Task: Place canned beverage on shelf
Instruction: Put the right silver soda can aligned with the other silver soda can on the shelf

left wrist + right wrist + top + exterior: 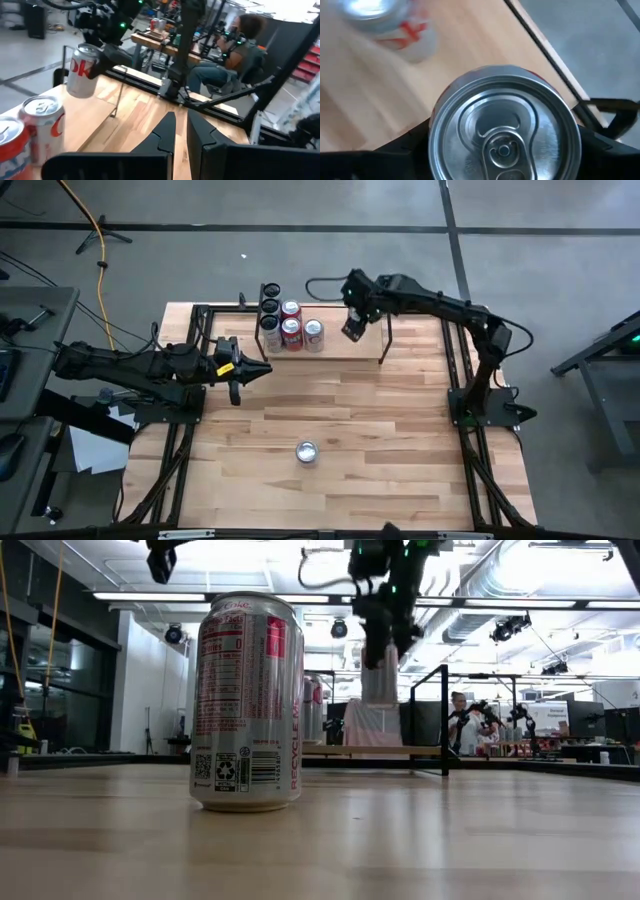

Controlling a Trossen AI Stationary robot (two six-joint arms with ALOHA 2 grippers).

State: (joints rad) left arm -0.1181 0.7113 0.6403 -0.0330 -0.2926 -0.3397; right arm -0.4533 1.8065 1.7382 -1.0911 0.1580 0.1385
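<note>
My right gripper (352,323) is shut on a silver beverage can (505,125), which hangs above the shelf (340,352), a pale plank on thin black rods at the table's far side. The held can also shows in the low view (380,680) and in the left wrist view (82,70). Several cans (290,325), black, red and silver, stand on the shelf's left part. Another silver can (306,451) stands upright on the table near its front edge. My left gripper (255,370) is shut on nothing, level over the table's left side. My right gripper pinches the can by its side wall (436,120) close under the top rim, one finger (405,150) on each side. The fingers come from above, slanting down. The can hangs below them, nearly upright, clear of the shelf's plank.
The shelf's right part (365,350) is bare plank beside a black upright rod (385,340). The table's black frame (455,370) runs along both sides. A seated person (235,55) shows in the room beyond the table.
</note>
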